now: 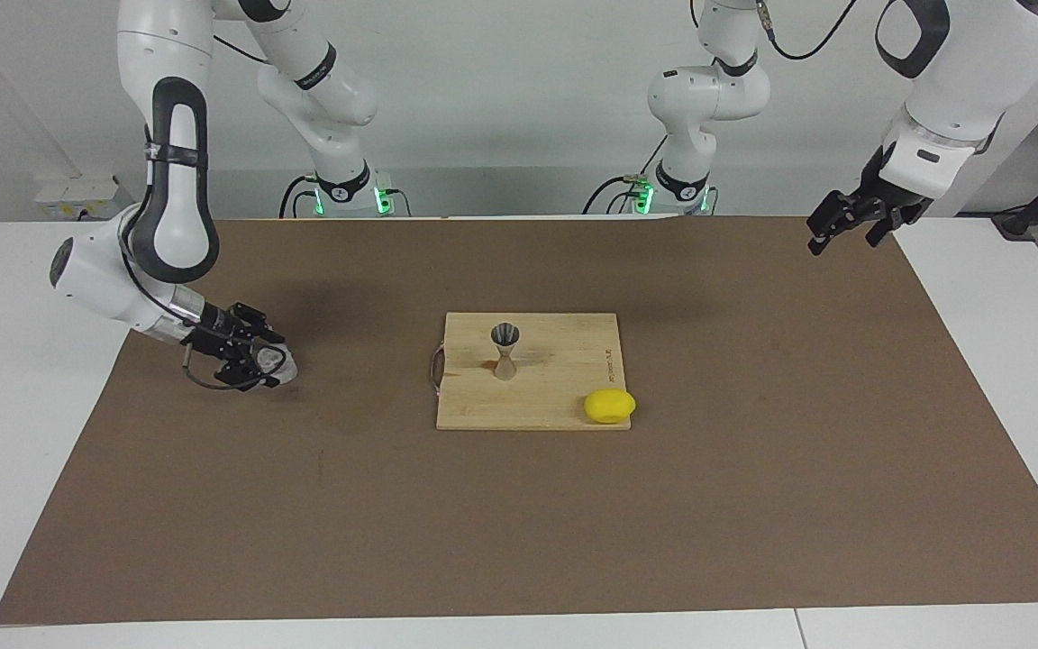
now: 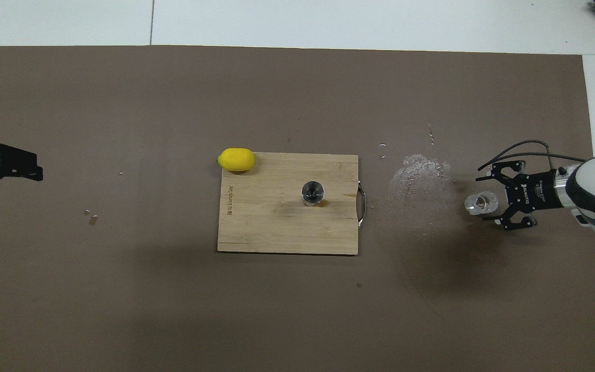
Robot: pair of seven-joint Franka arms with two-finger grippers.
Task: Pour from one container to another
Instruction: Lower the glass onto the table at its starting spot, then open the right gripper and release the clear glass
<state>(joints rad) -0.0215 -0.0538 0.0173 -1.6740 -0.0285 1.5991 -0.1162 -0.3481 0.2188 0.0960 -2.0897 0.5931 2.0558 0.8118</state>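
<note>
Listing by size, we record: brown mat point(image 1: 753, 469) covering the table; wooden cutting board point(image 2: 271, 232) at centre; right gripper point(image 2: 499, 201) low at the right arm's end, fingers apart around glass tumbler point(image 2: 480, 202) standing on the mat; left gripper point(image 1: 848, 221) waiting aloft, fingers apart; lemon point(image 1: 610, 406) at the board's corner; metal jigger point(image 1: 505, 347) upright on the board.

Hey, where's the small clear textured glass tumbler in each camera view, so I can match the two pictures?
Facing view: the small clear textured glass tumbler sits on the brown mat toward the right arm's end, at the right gripper.
Overhead view: the tumbler is at the picture's right, beside the wet patch.
Shared landmark: the wooden cutting board mid-table.
</note>
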